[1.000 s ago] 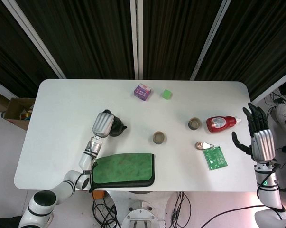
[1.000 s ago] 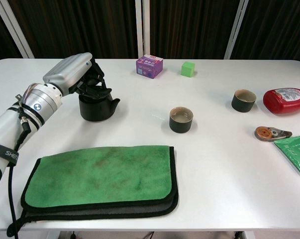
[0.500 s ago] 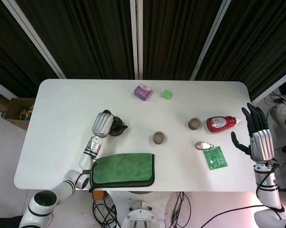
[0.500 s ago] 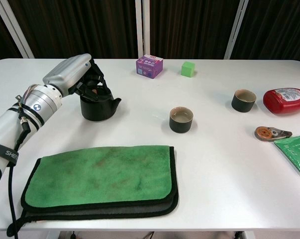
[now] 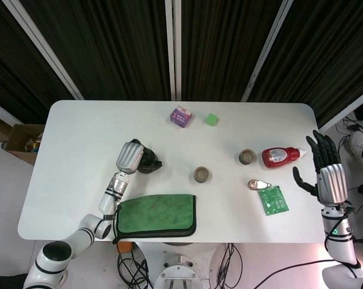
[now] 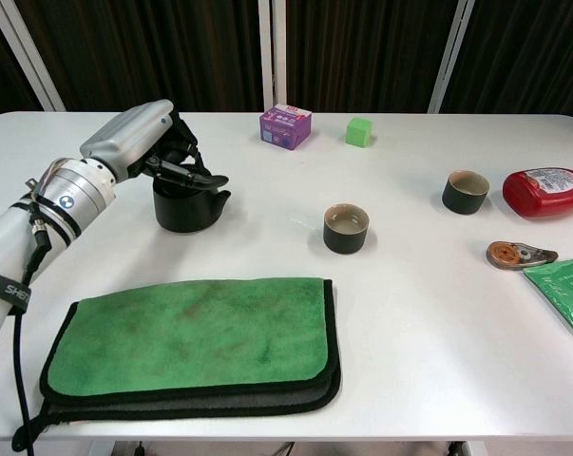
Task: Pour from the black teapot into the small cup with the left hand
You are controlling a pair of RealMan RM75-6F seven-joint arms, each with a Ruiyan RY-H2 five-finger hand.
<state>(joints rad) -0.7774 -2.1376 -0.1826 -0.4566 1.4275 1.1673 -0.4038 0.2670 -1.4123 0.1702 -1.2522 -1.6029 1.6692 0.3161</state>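
Note:
The black teapot (image 6: 186, 209) (image 5: 147, 165) stands upright on the white table (image 6: 429, 323), left of centre. My left hand (image 6: 139, 142) (image 5: 130, 156) hovers over its top, one dark finger (image 6: 196, 176) stretched out flat across the lid, past the spout side, the others still bent down to it, not wrapped around anything. The small dark cup (image 6: 346, 228) (image 5: 201, 174) sits to the right of the teapot, well apart from it, with a pale inside. My right hand (image 5: 327, 174) is held up beyond the table's right edge, fingers spread and holding nothing; the chest view does not show it.
A folded green cloth (image 6: 191, 342) lies at the front left. A second dark cup (image 6: 466, 191), a red bottle (image 6: 547, 192) on its side, a tape dispenser (image 6: 519, 254) and a green packet (image 6: 563, 290) are at the right. A purple box (image 6: 285, 126) and green cube (image 6: 359, 131) sit at the back.
My left hand's fingers were curled down onto the teapot's top and only one has straightened out flat above it. The teapot stays on the table. The right hand has barely moved.

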